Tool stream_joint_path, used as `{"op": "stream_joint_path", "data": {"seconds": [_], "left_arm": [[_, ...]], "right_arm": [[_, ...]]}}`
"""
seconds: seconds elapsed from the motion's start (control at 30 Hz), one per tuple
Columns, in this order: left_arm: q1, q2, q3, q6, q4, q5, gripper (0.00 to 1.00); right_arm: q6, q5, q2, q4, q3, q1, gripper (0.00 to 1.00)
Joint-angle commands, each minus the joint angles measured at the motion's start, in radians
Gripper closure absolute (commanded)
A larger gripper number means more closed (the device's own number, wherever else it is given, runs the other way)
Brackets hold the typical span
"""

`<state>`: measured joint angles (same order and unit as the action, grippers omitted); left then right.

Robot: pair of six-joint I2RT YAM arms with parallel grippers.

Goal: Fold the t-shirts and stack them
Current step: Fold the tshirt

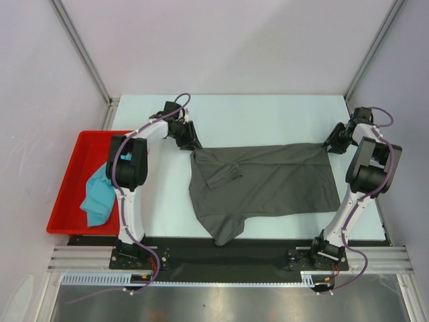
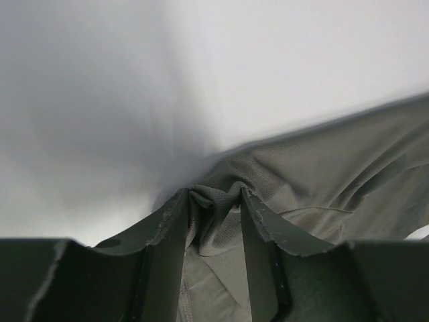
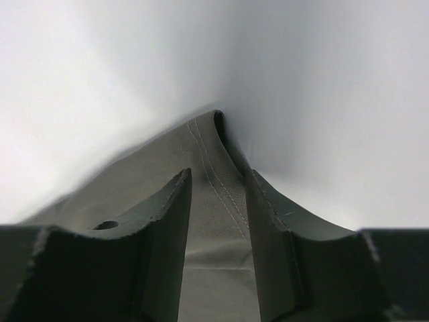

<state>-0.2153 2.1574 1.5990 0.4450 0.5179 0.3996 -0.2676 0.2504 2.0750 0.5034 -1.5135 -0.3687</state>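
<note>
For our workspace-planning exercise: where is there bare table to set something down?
Free: the far strip of table between the grey t-shirt and back wall; a narrower strip in front of its right half. Crowded: the centre under that shirt, and the red tray holding the teal t-shirt.

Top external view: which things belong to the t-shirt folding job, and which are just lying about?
Part of the job:
- plain dark grey cloth t-shirt, spread out between the arms
- bright teal-turquoise cloth t-shirt, bunched up at the far left
- left end effector and right end effector, each astride a far corner of the grey shirt

Lying about:
- red rectangular plastic tray, holding the teal shirt
</note>
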Motion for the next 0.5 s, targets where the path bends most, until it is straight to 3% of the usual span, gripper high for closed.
{"op": "stream_joint_path", "data": {"seconds": [0.0,0.33,0.47], "left_arm": [[0.005,-0.024,0.001,-0.006,-0.012,0.028,0.60],[0.005,-0.025,-0.005,-0.003,-0.013,0.028,0.67],[0.005,-0.030,-0.010,-0.002,-0.016,0.025,0.74]], "right_arm": [[0.011,0.018,0.016,-0.019,-0.040,-0.001,0.57],[0.011,-0.016,0.036,-0.011,-0.083,-0.001,0.65],[0.007,-0.008,0.057,-0.005,-0.106,-0.001,0.69]]}}
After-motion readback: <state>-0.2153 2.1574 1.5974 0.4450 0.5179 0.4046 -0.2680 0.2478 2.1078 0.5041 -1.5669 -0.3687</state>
